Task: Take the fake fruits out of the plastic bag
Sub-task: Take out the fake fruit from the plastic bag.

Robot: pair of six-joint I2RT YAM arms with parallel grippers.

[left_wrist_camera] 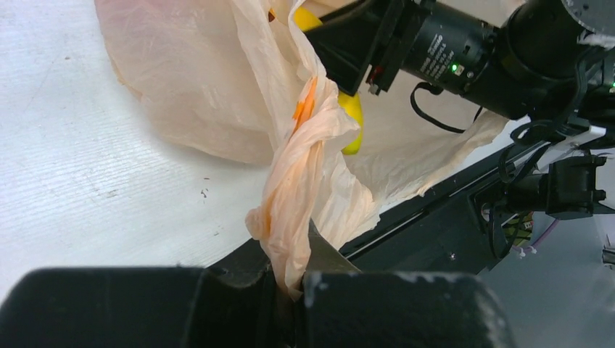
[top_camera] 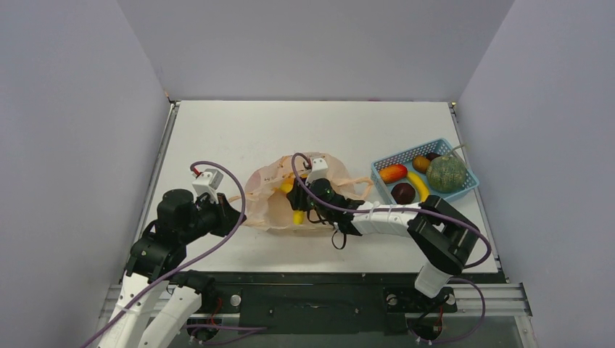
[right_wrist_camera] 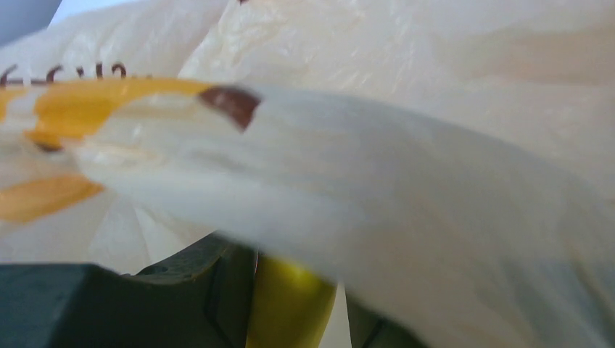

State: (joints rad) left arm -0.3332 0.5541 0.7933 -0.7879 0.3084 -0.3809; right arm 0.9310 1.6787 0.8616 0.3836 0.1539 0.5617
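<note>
The yellow banana is lying inside the plastic bag, which is slumping mid-worktop. The right gripper is reaching in through the bag's mouth and appears to be pinching that banana between its jaws, with a fold of film draping just above. The left gripper is clamping a twisted handle of the bag, jaws tight together on the film. If film is getting trapped in the right grip, a lift risks dragging the whole bag along or letting the glossy banana slip free, and the thin handle may be tearing under the counter-pull. The blue basket, holding a green melon, is sitting well apart on the right.
</note>
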